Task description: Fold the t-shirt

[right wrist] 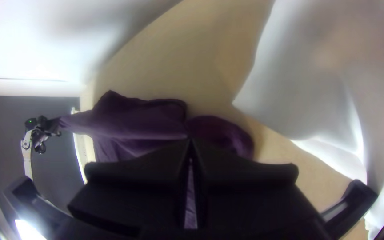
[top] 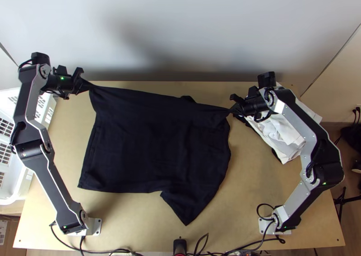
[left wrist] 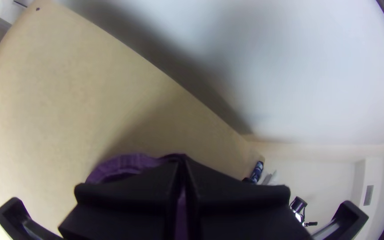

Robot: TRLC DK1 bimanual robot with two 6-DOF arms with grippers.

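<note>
A black t-shirt [top: 153,143] lies over the middle of the table, its far edge pulled taut and raised between two grippers; one sleeve sticks out toward the near edge. At its far left corner my left gripper [top: 85,85] is shut on the cloth. My right gripper [top: 233,109] is shut on the shirt's far right part. In the left wrist view the shirt [left wrist: 125,165] looks purple and runs under the closed left gripper [left wrist: 181,162]. In the right wrist view the shirt [right wrist: 134,122] stretches from the closed right gripper [right wrist: 191,144] toward the other arm.
White cloth [top: 280,132] is heaped at the table's right, under the right arm's forearm. A white plastic basket [top: 22,183] stands at the left edge. Behind the table rises a pale wall. Cables [top: 113,250] run along the near edge.
</note>
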